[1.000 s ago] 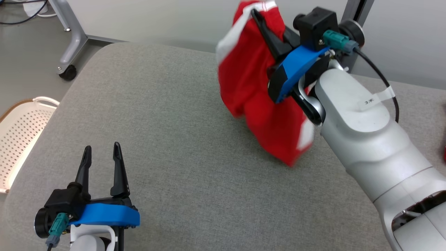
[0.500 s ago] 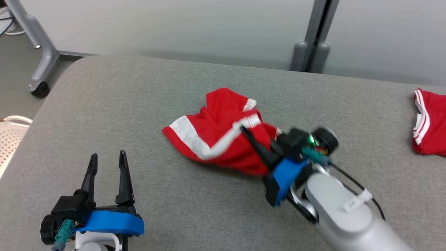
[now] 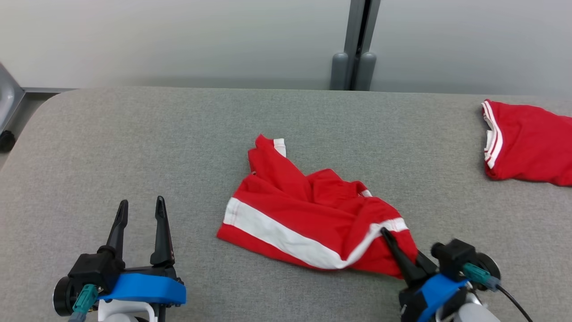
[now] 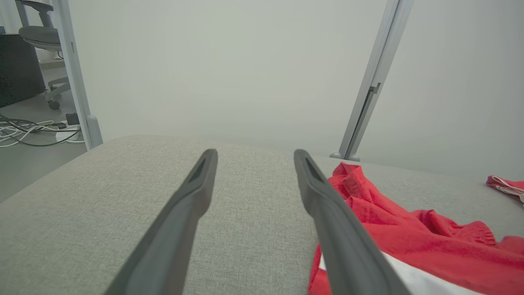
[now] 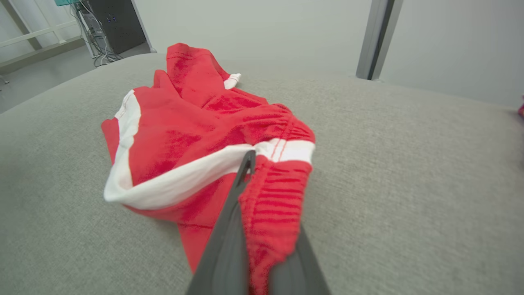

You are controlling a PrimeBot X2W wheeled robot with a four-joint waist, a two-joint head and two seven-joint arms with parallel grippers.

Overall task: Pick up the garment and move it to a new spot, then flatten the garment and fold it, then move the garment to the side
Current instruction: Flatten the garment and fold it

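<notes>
The garment [image 3: 308, 219], red shorts with a white side stripe, lies crumpled on the grey padded table [image 3: 178, 143] near its middle. My right gripper [image 3: 385, 233] is at the lower right, shut on the garment's elastic waistband at its near right corner. In the right wrist view the red waistband [image 5: 270, 213] is pinched between the two dark fingers [image 5: 229, 246]. My left gripper [image 3: 140, 208] hovers at the lower left, open and empty, well left of the garment [image 4: 409, 233], which lies just right of its right finger [image 4: 327, 217].
A second red garment with white trim [image 3: 523, 143] lies at the table's far right edge. A grey post [image 3: 355, 44] stands against the wall behind the table. A frame leg with a castor [image 3: 6, 138] is at the far left.
The right gripper brought the garment down from hanging in the air onto the table and drew it toward the near right, spreading it. The head camera also shifted. The left gripper stayed open.
</notes>
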